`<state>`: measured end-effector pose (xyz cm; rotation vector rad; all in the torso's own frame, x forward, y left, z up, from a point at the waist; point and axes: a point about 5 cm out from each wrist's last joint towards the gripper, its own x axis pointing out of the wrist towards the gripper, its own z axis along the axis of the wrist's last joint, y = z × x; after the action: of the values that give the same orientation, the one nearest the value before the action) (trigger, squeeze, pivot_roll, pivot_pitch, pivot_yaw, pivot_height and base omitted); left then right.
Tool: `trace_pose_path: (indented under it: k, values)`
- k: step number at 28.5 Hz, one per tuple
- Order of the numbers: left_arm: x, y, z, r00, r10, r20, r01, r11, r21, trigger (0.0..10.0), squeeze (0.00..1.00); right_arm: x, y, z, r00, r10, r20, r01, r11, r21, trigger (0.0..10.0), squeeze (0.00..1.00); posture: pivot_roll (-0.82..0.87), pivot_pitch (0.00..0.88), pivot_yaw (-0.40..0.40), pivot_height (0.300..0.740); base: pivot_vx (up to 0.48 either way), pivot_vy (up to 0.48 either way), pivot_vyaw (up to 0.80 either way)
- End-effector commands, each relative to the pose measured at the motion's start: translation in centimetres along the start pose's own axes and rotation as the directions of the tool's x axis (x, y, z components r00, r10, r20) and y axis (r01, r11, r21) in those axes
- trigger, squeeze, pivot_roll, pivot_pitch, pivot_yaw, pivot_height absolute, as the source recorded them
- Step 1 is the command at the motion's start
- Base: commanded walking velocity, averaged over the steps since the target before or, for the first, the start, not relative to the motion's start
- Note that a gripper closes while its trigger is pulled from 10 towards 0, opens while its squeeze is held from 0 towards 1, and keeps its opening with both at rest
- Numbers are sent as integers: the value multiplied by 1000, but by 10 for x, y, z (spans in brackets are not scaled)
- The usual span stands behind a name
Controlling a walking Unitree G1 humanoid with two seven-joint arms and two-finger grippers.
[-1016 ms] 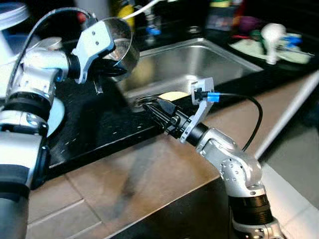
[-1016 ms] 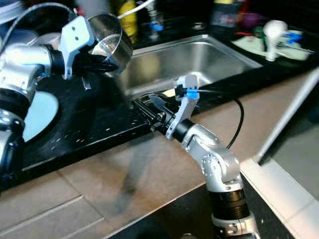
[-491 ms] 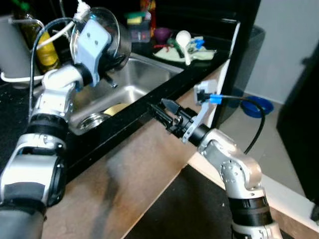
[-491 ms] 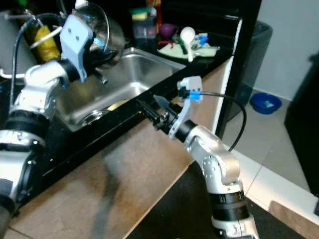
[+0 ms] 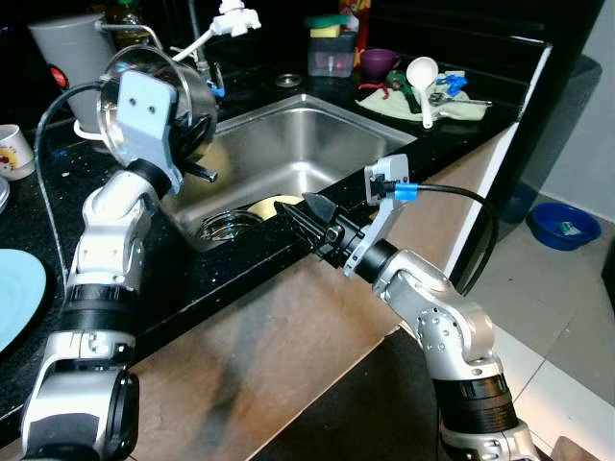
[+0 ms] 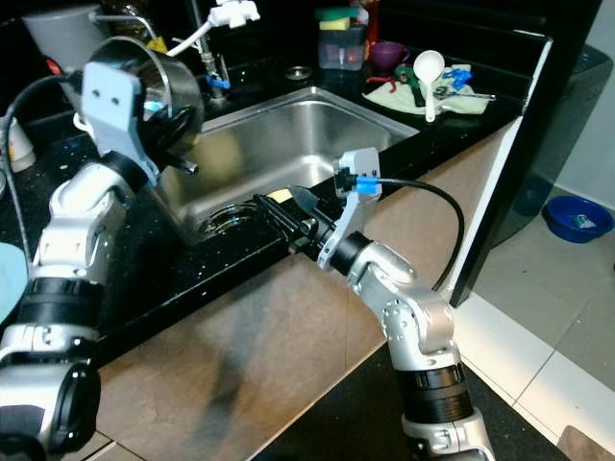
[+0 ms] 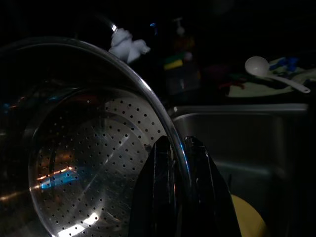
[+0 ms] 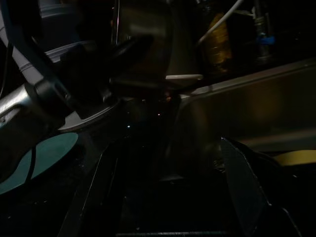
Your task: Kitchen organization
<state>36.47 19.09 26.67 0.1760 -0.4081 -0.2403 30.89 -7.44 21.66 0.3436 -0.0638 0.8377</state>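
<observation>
A: What is seen from the left eye?
B: A black speckled bench (image 5: 207, 279) is shown, with a steel sink (image 5: 317, 144) set in it and a tiled floor (image 5: 567, 327) beyond. A steel colander (image 5: 168, 91) is held up beside the sink by the left gripper (image 5: 192, 154).

A: And from the wrists?
B: In the left wrist view the fingers (image 7: 163, 197) are pressed together on the colander's rim. In the right wrist view the right gripper (image 8: 170, 197) is held over the bench edge, fingers spread wide, nothing gripped.

colander (image 5: 159, 91) left of sink (image 5: 298, 154) — ladle (image 5: 423, 75) behind
</observation>
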Motion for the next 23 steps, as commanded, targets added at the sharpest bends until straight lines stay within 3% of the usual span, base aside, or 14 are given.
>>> trace_pose_path:
  k: [1, 12, 18, 23]
  values:
    - [-3, -9, 1, 1000, -15, -6, 15, 1000, -22, 10000, 0, 4, 1, 0, 1000, 14, -1, -14, 1000, -6, 10000, 0, 3, 0, 37, 740, 0, 0, 0]
    - [-6, -17, -16, 986, -102, -129, 108, 993, 44, 10000, 0, 6, 1, 3, 1000, 19, 3, -19, 1000, -16, 10000, 0, -12, 0, 35, 740, 0, 0, 0]
    - [-5, -22, -28, 959, -227, -168, 230, 973, -1, 10000, 0, 4, 1, 5, 1000, 16, -1, -16, 1000, -23, 10000, 0, -29, 0, 31, 740, 0, 0, 0]
    - [4, -12, -45, 931, -284, -231, 279, 959, -52, 10000, 0, -3, 2, 6, 1000, 12, -13, -12, 1000, -26, 10000, 0, -63, 17, 28, 740, 0, 0, 0]
